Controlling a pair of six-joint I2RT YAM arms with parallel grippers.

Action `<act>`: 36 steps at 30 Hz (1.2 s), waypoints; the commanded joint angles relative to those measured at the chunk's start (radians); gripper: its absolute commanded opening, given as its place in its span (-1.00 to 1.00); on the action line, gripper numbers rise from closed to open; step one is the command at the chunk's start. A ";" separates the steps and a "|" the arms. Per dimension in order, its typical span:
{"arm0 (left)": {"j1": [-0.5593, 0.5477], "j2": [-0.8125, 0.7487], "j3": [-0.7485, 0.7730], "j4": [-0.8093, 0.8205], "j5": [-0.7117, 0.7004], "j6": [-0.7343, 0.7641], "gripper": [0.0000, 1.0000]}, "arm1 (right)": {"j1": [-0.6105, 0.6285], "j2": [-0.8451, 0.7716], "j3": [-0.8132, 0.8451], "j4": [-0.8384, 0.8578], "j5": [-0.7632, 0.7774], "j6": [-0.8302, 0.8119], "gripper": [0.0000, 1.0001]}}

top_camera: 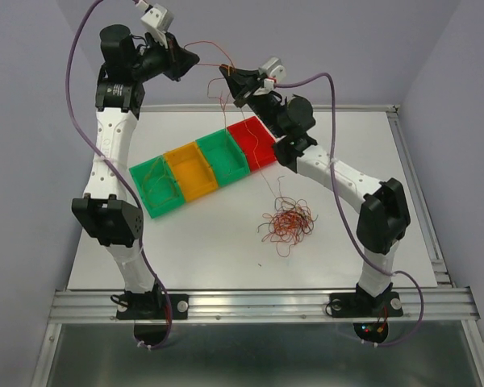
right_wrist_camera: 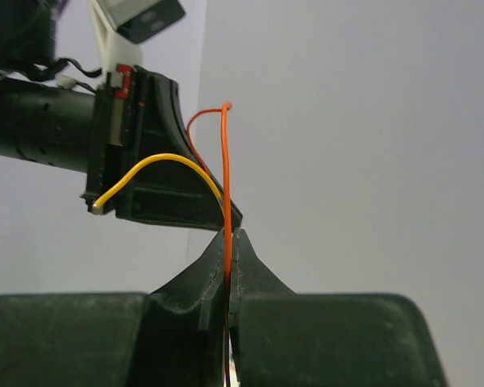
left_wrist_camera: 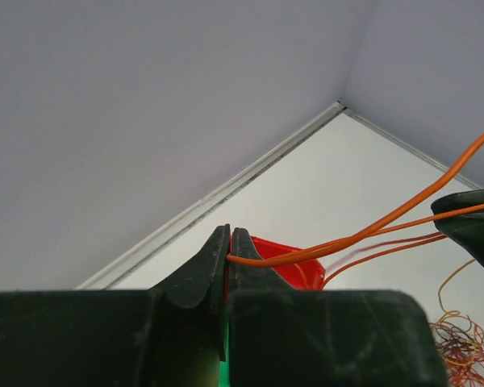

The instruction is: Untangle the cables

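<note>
Both arms are raised high over the back of the table, tips close together. My left gripper (top_camera: 195, 58) (left_wrist_camera: 229, 235) is shut on a thin orange cable (left_wrist_camera: 347, 239) that runs right towards the right gripper's fingers (left_wrist_camera: 476, 222). My right gripper (top_camera: 223, 72) (right_wrist_camera: 231, 235) is shut on an orange cable (right_wrist_camera: 226, 177) that stands straight up from its tips. A yellow strand (right_wrist_camera: 157, 160) curls across the left gripper's fingers (right_wrist_camera: 161, 197) just behind. Thin strands hang from the right gripper down to the tangle of red, orange and dark cables (top_camera: 286, 224) (left_wrist_camera: 464, 347) on the table.
A slanted row of trays lies mid-table: green (top_camera: 139, 179) with a few strands in it, orange (top_camera: 172, 156), green (top_camera: 202, 144) and red (top_camera: 235, 129) (left_wrist_camera: 294, 260). Lilac arm cables loop beside both arms. The table's raised rim (top_camera: 399, 145) runs along the back and right.
</note>
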 commanded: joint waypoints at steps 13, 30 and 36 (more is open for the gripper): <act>0.013 -0.010 0.048 0.048 0.046 -0.068 -0.86 | -0.007 -0.137 -0.016 0.118 -0.050 0.011 -0.99; 0.013 0.093 0.028 0.099 -0.028 0.001 -0.88 | -0.050 0.017 0.038 0.130 -0.111 0.000 -0.99; 0.015 0.104 -0.023 0.096 -0.028 0.026 -0.94 | -0.083 0.026 -0.028 0.170 -0.167 0.065 -0.99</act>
